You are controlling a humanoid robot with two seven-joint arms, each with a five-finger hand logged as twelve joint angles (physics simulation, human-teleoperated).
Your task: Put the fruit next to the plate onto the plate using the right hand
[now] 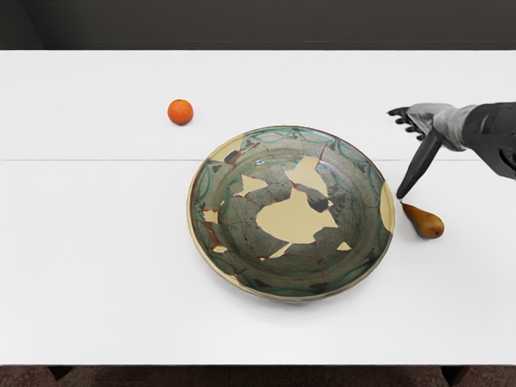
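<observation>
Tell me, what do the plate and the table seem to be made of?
Plate: probably glazed ceramic. The green-grey coat is cracked and flaked in patches, baring a cream body underneath. Table: smooth matte white, maybe laminate or painted board. A thin seam crosses it, but the look leaves the material open.

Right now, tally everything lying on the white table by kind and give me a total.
Fruit: 2, a small round orange and a brown pear
Plates: 1, a wide green-and-tan glazed ceramic plate
Total: 3
</observation>
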